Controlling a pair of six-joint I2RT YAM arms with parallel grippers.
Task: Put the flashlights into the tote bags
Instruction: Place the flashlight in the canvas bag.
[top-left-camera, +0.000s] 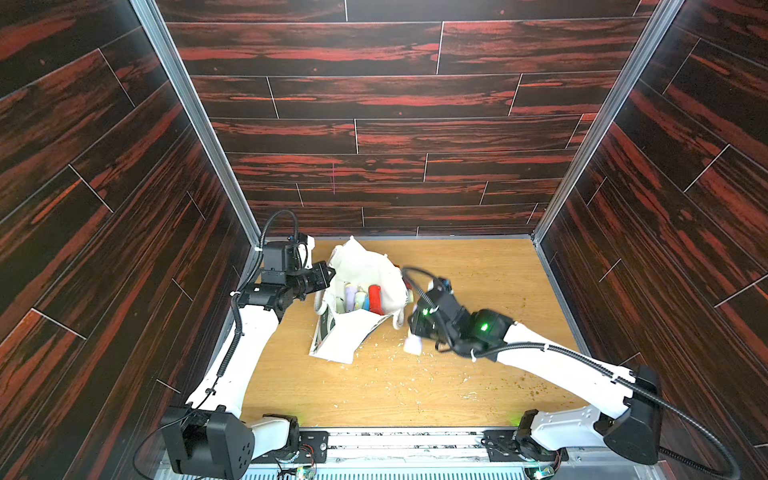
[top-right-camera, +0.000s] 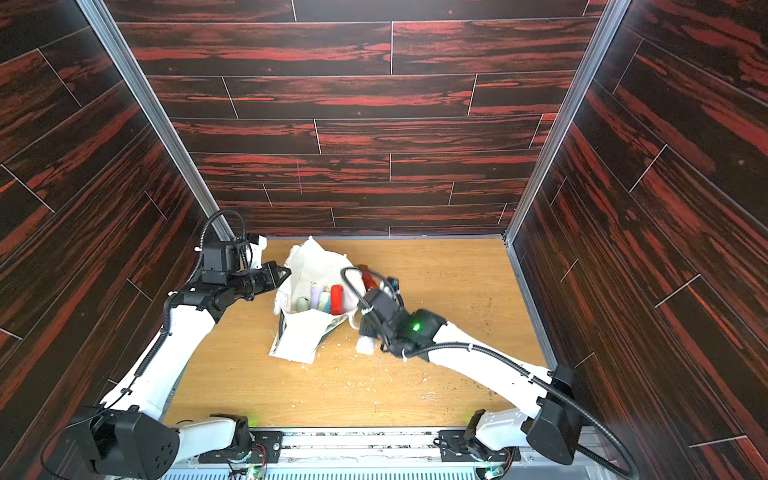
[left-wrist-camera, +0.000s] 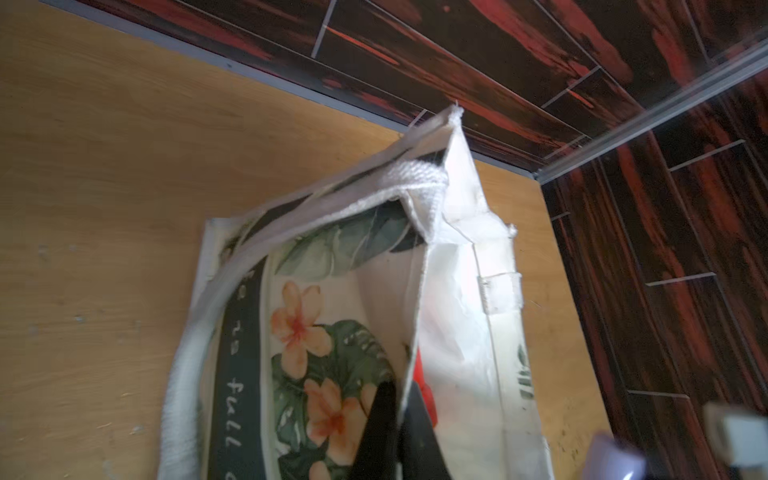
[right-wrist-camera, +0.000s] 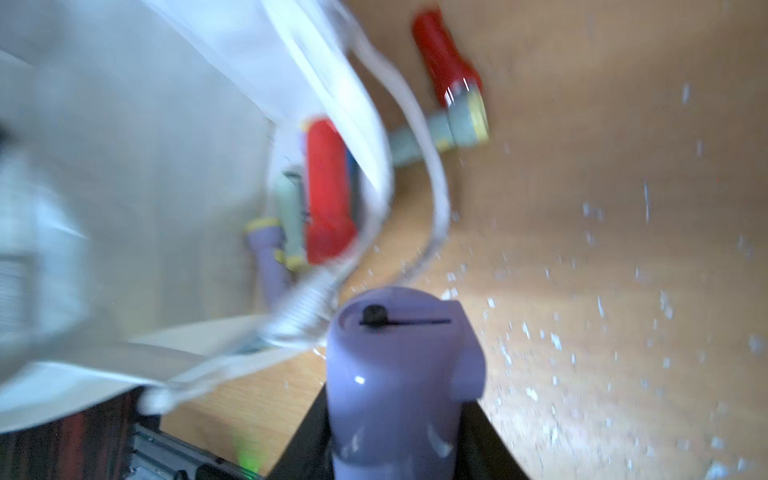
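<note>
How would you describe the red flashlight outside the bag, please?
Find the cream canvas tote bag on the wooden table. On bare wood beside it lies the red plastic flashlight. Its pale greyish neighbour isn't red; the other red flashlight sits inside the bag.

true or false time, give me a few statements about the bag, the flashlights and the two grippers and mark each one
1. The left gripper pinches the rim of the bag. True.
2. The right gripper is empty. False: it is shut on a lilac flashlight.
3. A red flashlight lies inside the bag. True.
4. No flashlight is left on the table. False: a second red flashlight lies on the table outside the bag.
</note>
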